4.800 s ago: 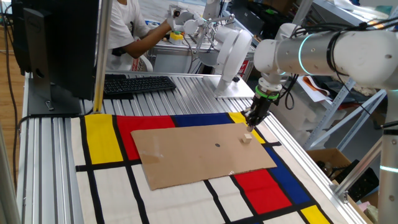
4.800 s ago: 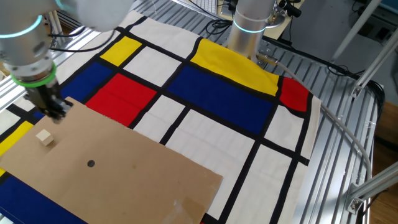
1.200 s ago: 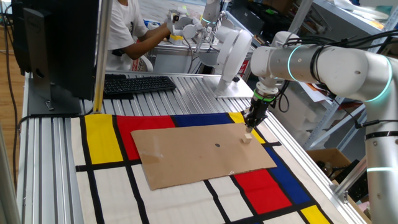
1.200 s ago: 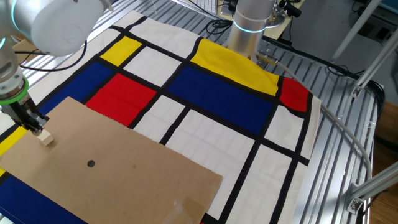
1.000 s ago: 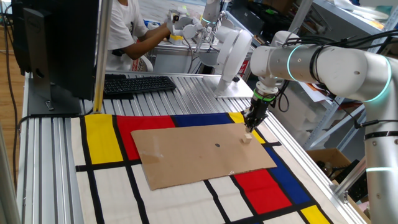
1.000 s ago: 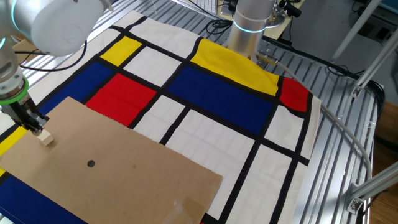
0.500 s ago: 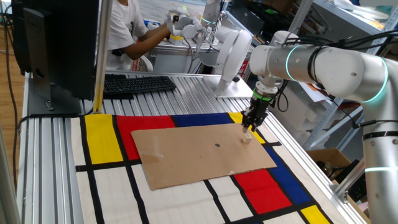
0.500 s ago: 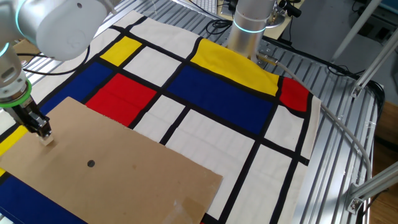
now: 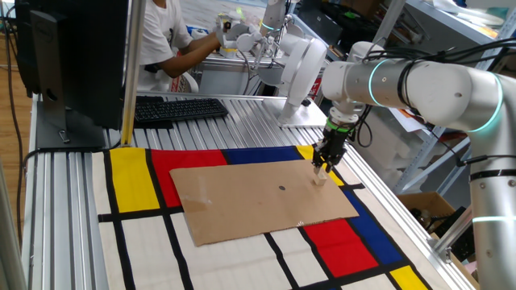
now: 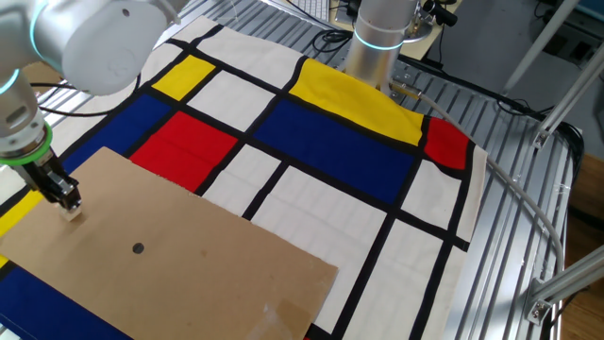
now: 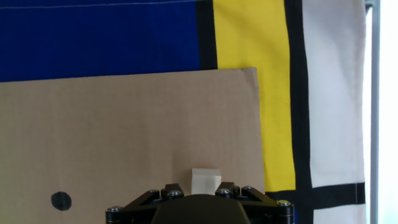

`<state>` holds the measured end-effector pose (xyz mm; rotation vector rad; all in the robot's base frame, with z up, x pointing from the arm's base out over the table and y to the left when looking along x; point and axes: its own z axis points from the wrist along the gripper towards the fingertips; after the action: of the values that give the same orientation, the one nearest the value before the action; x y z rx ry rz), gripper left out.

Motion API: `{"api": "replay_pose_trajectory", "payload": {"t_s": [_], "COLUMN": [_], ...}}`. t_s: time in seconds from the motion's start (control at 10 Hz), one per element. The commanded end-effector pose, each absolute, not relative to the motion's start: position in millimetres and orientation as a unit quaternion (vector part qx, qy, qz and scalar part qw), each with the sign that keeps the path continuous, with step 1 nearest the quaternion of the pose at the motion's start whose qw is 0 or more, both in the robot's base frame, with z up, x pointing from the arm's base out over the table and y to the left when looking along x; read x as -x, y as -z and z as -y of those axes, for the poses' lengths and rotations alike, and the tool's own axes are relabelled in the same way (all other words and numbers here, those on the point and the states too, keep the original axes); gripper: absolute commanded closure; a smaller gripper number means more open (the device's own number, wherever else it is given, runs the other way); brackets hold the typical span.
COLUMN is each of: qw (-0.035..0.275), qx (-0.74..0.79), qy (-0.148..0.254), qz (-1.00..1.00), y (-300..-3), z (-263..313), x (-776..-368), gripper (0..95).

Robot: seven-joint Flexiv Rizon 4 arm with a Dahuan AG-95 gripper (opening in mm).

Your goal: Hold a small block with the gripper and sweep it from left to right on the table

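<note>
The small block is a pale beige cube on a brown cardboard sheet that lies on the table. It sits near the sheet's far right corner. My gripper hangs straight down right over the block, fingertips at its top. In the other fixed view the gripper stands on top of the block. In the hand view the block shows between the two black fingers of the gripper, which stand apart, with a small gap on the left side.
A dark dot marks the sheet left of the block. A black keyboard and a monitor stand at the back left. A person works behind the table. A second robot base stands at the table's edge.
The gripper has moved a little left and down onto the block over the last second. The block has not moved.
</note>
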<state>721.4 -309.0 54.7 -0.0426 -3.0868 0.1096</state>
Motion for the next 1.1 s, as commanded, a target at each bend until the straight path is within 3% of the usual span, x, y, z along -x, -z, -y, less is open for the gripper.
{"api": "replay_pose_trajectory", "payload": {"t_s": [0.1,1.1], "qw": [0.026,0.035], "qx": [0.025,0.029], "qy": [-0.051,-0.035], "qz": [0.998,0.998], "y": [-52.4,-38.5], "z": [311.4,318.4], "x": [-720.7,-718.3], "gripper": [57.0,57.0]}}
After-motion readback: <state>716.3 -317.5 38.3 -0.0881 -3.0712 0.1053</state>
